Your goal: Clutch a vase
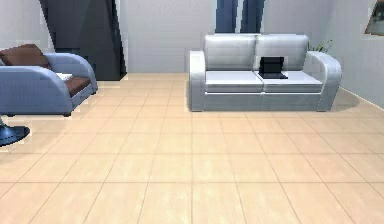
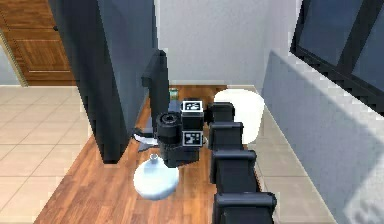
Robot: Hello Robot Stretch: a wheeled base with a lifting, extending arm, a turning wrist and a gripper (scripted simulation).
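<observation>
In the arm side view the hand (image 2: pixel 160 138) is sitting at the far end of the dark arm (image 2: pixel 232 165), above a wooden table (image 2: pixel 100 195). The vase (image 2: pixel 155 180), a pale blue-white rounded body with a narrow neck, is standing on that table directly beneath the hand in this picture. Its neck is pointing up toward the hand's dark body, so its long axis is looking upright.

Whether the hand is over it, beside it or already touching it is not showing. I cannot tell how the hand is set or whether it is holding anything, since the vase is resting on the table right at it. As I judge it, the coming move is turning on bringing the hand level with the neck before any lift.

Beyond the hand a dark screen (image 2: pixel 156 75) is standing, and off to its right in the picture a white bin (image 2: pixel 245 108). The forward view is offering a different part of the room: a grey sofa (image 1: pixel 225 75) carrying a laptop (image 1: pixel 272 68), an armchair (image 1: pixel 30 85) and tiled floor (image 1: pixel 190 160).
</observation>
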